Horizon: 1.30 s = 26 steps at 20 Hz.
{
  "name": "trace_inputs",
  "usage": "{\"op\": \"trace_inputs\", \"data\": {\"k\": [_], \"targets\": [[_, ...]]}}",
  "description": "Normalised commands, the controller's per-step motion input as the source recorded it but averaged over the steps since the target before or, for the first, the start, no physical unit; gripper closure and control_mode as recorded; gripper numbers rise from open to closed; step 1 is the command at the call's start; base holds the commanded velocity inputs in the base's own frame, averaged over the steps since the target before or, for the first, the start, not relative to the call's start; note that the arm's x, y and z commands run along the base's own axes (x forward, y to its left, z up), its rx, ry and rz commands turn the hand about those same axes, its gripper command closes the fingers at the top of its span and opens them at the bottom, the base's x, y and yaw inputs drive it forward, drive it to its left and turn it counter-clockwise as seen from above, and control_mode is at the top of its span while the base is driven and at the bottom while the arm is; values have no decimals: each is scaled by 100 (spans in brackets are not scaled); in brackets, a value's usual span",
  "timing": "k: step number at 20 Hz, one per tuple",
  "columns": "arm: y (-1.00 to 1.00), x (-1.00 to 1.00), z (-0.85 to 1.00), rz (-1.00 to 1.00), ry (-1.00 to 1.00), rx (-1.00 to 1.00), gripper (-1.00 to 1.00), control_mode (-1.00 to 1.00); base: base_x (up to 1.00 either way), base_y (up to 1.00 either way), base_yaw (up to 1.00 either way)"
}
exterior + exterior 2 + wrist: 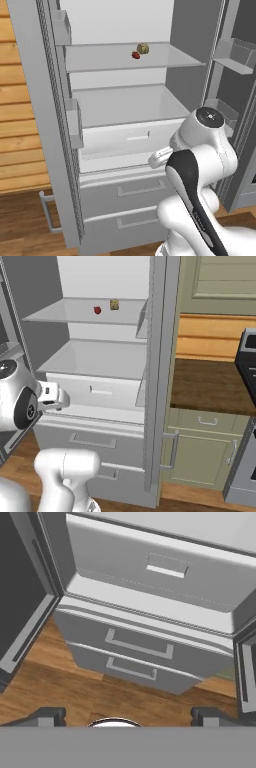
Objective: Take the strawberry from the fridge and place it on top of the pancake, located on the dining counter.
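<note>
1. Left base view: the fridge (125, 130) stands with both doors swung wide, so the job is at its first step, the reach for the fruit. The strawberry (135, 55) sits on the upper shelf (165, 57), top centre of the frame, just beside a yellowish-olive round item (143, 48) that lies behind and to its right. The shelf below looks bare, and the white crisper bin (125, 137) under it shows nothing inside from here. The arm (200, 165) is folded low at lower right, well short of the berry.

2. Right base view: same berry (97, 309), upper left of the frame, olive neighbour (114, 304) to its right, the two near each other on that shelf. The two lower drawers (92, 443) are closed. The wrist hangs at mid-left, level with the crisper bin, far beneath the target.

3. Hand view: the gripper (127, 716) points down at the drawers and the wooden floor (60, 697), and its fingertips (50, 716) stand wide apart at the bottom corners, nothing between them. By this commentator's reckoning, the next move calls for a big lift and a tilt up toward the top shelf, then a careful approach so the fingers take the tiny berry and not its neighbour.
</note>
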Motion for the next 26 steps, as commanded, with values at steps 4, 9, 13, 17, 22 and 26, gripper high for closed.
{"op": "trace_inputs", "data": {"k": [4,9,13,17,22,26], "targets": [[-3,2,-22,0,1,2,-100,-100,0,0,0],[0,0,0,0,0,0,-100,100,62,0,-10],[0,0,0,0,0,0,-100,100,54,5,-13],[0,0,0,0,0,0,-100,100,1,53,-6],[0,0,0,0,0,0,-100,100,57,21,-1],[0,0,0,0,0,0,-100,100,75,-1,0]]}}
